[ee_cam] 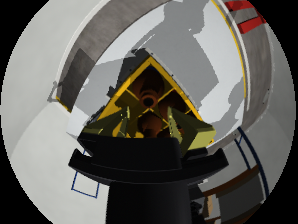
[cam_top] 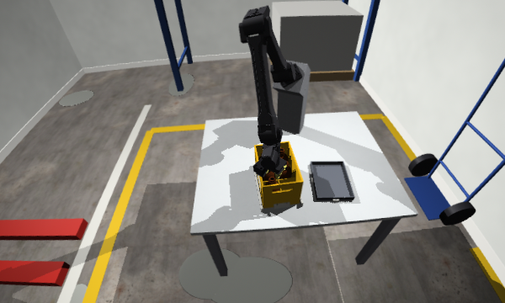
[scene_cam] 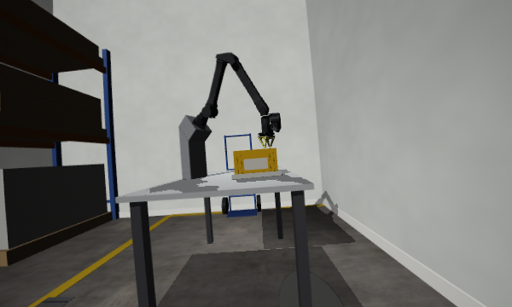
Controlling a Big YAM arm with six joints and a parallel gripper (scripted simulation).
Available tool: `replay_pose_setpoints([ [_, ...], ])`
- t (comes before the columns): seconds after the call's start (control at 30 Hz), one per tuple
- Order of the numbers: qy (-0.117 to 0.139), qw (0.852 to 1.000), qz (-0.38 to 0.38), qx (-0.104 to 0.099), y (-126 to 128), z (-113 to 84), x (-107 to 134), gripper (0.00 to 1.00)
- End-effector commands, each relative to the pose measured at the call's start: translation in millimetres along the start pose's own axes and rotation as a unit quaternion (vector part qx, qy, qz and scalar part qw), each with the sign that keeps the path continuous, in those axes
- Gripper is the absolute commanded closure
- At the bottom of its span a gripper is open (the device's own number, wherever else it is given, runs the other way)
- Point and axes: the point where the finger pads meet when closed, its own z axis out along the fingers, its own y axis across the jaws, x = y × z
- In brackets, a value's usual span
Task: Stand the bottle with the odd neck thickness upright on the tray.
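The yellow crate (cam_top: 273, 201) (scene_cam: 256, 153) (ee_cam: 151, 59) stands on the table. Brown bottles stand in its compartments. One bottle (ee_cam: 148, 101) shows its round mouth near the crate corner in the wrist view, just beyond the fingertips. Another bottle (ee_cam: 150, 122) is partly hidden lower between the fingers. I cannot tell any neck's thickness. My gripper (cam_top: 276, 170) (scene_cam: 266, 145) (ee_cam: 148, 109) is open, pointing down with its fingertips close above the crate's top, nothing held. The dark tray (cam_top: 332, 178) lies right of the crate in the top view, with no bottle on it.
The white table (cam_top: 219, 202) carries the crate and tray, with a gap between them. The grey arm pedestal (cam_top: 290, 111) (scene_cam: 197, 158) stands at the table's back edge in the top view. A blue hand truck (cam_top: 429, 195) stands on the floor to the right.
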Motion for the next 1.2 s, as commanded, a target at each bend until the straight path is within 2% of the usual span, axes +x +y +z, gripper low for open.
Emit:
replay_pose_setpoints([
  [0.0,-0.014,1.000,0.003,-0.002,0.0,0.6,-17.4,0.39],
  [0.9,-0.014,1.000,0.003,-0.002,0.3,0.5,-19.1,0.39],
  [1.17,-0.007,1.000,0.001,0.001,-1.7,2.9,-14.5,0.39],
])
